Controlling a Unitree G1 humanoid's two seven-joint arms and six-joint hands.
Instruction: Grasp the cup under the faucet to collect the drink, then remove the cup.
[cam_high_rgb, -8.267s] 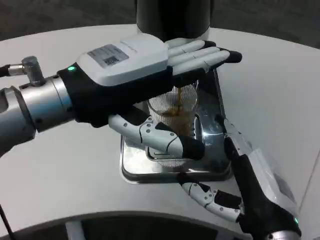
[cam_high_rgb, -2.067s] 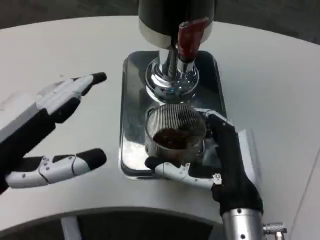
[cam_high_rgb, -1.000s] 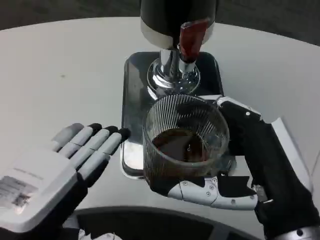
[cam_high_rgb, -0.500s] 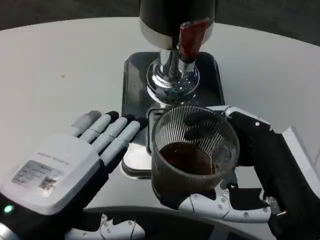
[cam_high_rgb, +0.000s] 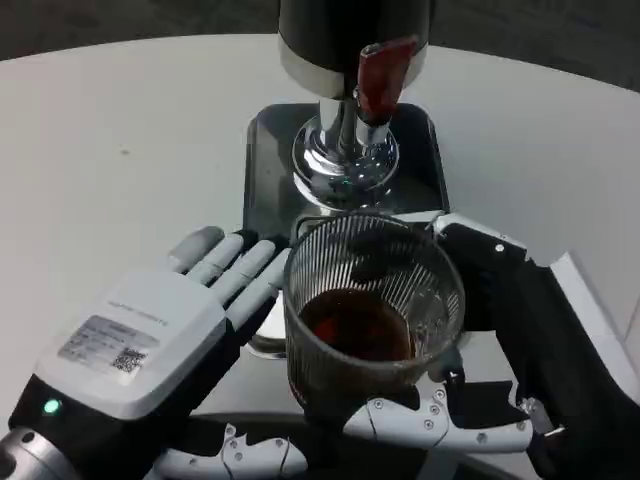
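Note:
A ribbed clear cup (cam_high_rgb: 372, 312) with dark drink in its bottom is lifted off the tray, close to the camera. My right hand (cam_high_rgb: 520, 350) grips it from the right, thumb under its near side. My left hand (cam_high_rgb: 165, 355) lies flat just left of the cup, fingers reaching toward its side; whether they touch it I cannot tell. The dispenser (cam_high_rgb: 350, 40) with its red faucet lever (cam_high_rgb: 380, 75) stands at the back on the steel drip tray (cam_high_rgb: 265, 160).
The round white table (cam_high_rgb: 120, 150) spreads to both sides of the tray. Its near edge curves just below my hands. The dispenser's chrome base (cam_high_rgb: 345, 160) stands behind the raised cup.
The cup has come a little left and nearer to the camera in my right hand. My left hand has slid right, up beside the cup.

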